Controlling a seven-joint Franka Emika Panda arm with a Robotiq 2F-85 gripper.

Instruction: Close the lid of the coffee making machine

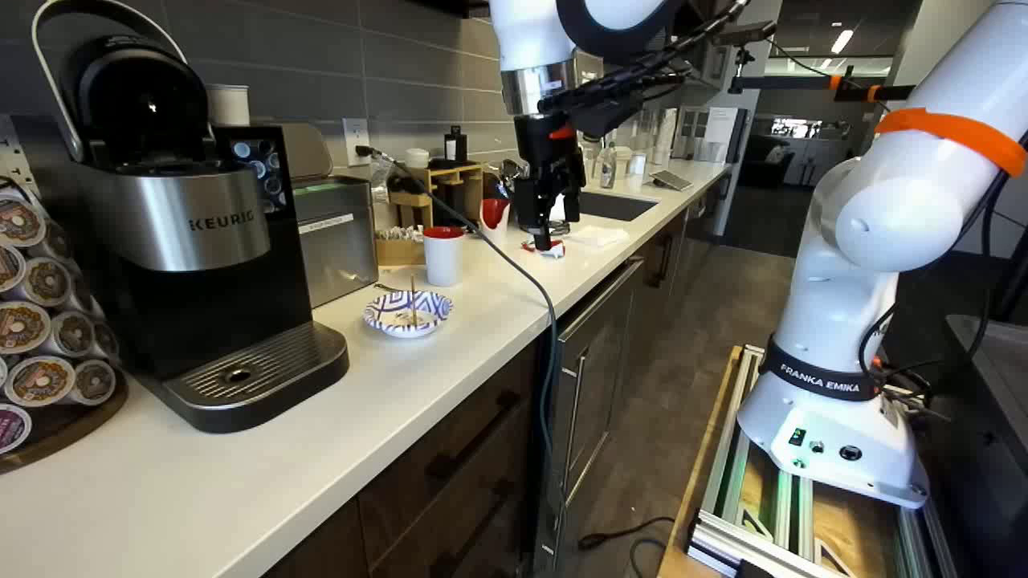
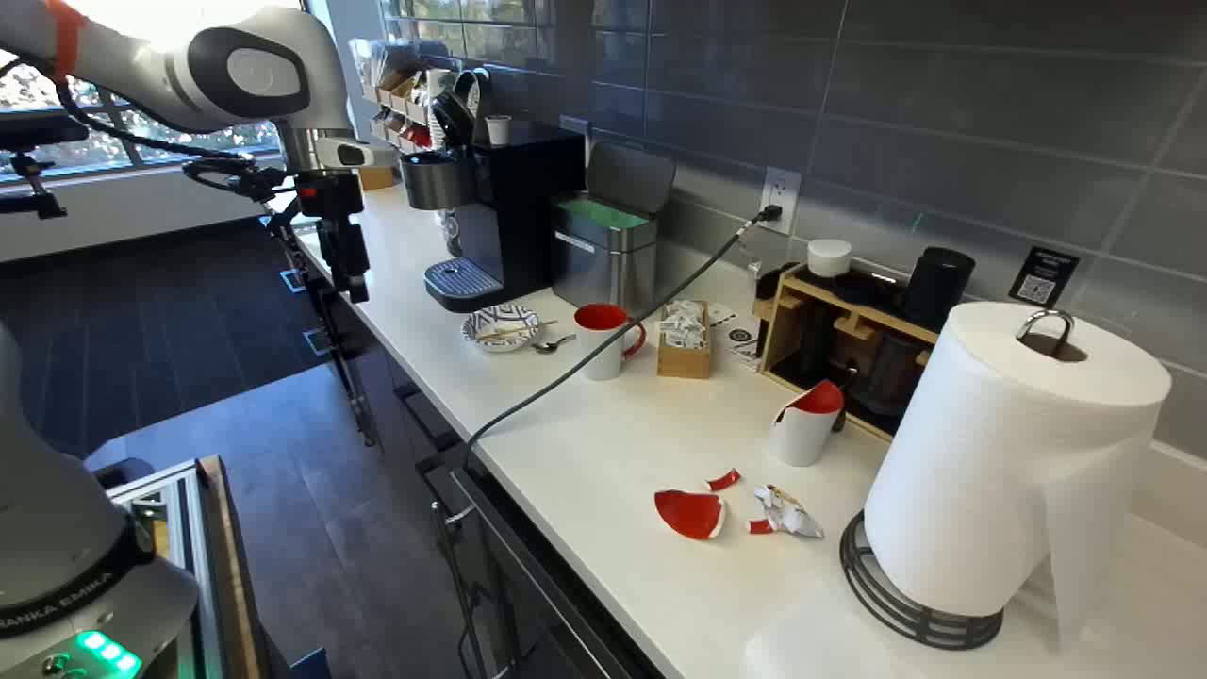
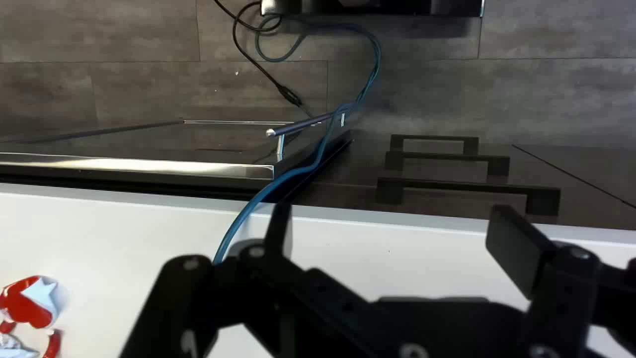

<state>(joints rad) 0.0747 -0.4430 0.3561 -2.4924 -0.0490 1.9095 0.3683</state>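
Observation:
The coffee making machine [image 1: 201, 217] stands on the counter, black with a brushed-silver front band; it also shows in an exterior view [image 2: 528, 207]. Its glossy black lid [image 1: 136, 96] is tilted up and open, with the curved handle arc raised above it. The raised lid also shows in an exterior view [image 2: 453, 118]. My gripper [image 1: 556, 229] points down, apart from the machine, and also shows in an exterior view [image 2: 355, 288]. In the wrist view its fingers [image 3: 390, 223] are wide apart with nothing between them, above the counter's front edge. The machine is out of the wrist view.
A cable [image 1: 490, 241] runs from the wall outlet across the counter and over its edge. A patterned bowl [image 1: 408, 313], a red-and-white mug [image 2: 603, 339] and a metal bin [image 2: 603, 245] stand near the machine. Coffee pods [image 1: 48, 313] stand beside it. Broken red pieces [image 2: 691, 514] lie on the counter.

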